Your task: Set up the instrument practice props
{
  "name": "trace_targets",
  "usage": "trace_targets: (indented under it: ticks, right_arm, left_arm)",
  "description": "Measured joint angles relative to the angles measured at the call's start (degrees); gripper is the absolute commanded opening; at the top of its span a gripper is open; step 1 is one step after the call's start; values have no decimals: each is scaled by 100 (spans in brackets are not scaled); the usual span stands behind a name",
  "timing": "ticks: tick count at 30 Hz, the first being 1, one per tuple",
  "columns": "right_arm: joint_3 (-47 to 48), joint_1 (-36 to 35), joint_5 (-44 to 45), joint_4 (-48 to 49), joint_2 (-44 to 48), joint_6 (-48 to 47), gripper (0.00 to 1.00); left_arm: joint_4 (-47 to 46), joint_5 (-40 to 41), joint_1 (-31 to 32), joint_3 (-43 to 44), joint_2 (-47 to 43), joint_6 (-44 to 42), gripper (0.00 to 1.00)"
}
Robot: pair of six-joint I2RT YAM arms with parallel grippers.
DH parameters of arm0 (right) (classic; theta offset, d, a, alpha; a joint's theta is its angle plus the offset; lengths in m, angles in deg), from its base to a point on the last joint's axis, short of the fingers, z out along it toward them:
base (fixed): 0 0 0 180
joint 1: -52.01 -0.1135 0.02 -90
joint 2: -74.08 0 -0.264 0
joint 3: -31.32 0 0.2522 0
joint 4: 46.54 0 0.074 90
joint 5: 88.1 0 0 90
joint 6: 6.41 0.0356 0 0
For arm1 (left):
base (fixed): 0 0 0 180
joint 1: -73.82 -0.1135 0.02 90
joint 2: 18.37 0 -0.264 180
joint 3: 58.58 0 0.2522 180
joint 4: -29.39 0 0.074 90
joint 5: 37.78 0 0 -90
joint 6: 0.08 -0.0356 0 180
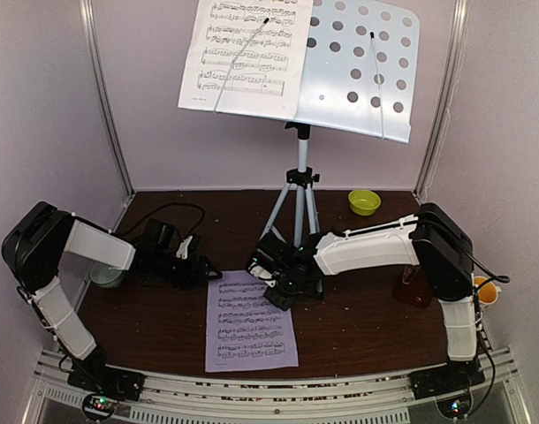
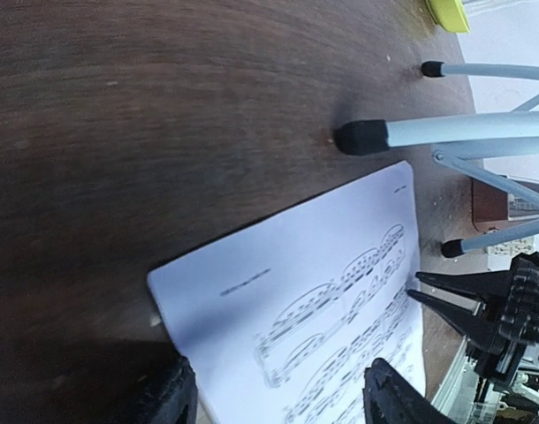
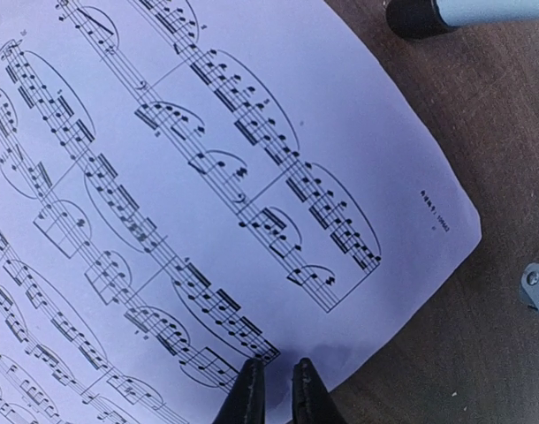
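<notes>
The white perforated stand desk [image 1: 362,62] sits on its silver tripod [image 1: 298,208] at the back, with one sheet-music page [image 1: 243,53] on its left half. The second page [image 1: 249,320] lies flat on the dark table. It also shows in the left wrist view [image 2: 322,291] and the right wrist view [image 3: 208,177]. My left gripper [image 1: 203,269] is wide open, straddling the page's top left corner [image 2: 278,402]. My right gripper [image 1: 283,291] has its fingertips [image 3: 249,389] on the page's right edge, with only a narrow gap between them. The red-brown metronome [image 1: 413,287] stands mostly hidden behind my right arm.
A yellow-green bowl [image 1: 364,201] sits at the back right. A mug with a yellow inside [image 1: 486,290] is at the table's right edge. A pale object [image 1: 106,276] stands by my left arm. The tripod's rubber feet [image 2: 362,137] rest close to the page.
</notes>
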Motion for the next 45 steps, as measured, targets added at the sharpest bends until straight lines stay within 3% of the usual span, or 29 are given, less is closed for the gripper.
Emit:
trace_targets:
  ticks: [7,12,18,22,27,39,45]
  right_arm:
    - [15,-2,-44,9,-11,2,13]
    - [28,-2,-59,11,-15,0,13]
    - [33,-2,-63,11,-20,2,13]
    - [35,-2,-61,11,-20,4,13]
    - [39,-2,-63,9,-20,7,13]
    - [70,-2,-81,7,-22,31,13]
    - [68,-2,-144,9,-11,35,14]
  left_arm:
    - [-323,-96,376,382,452,269,69]
    - [-778,-273,483,378,579,553,78]
    - [-2076,-688,542,-138,592,1187,92]
    - [-2839,-894,568,-352,669,1596,92]
    - [-3095,-953,599,-546,675,1755,87]
    - [-1897,-577,780,-470,435,1121,47]
    - [-1775,-503,841,-341,413,898,37]
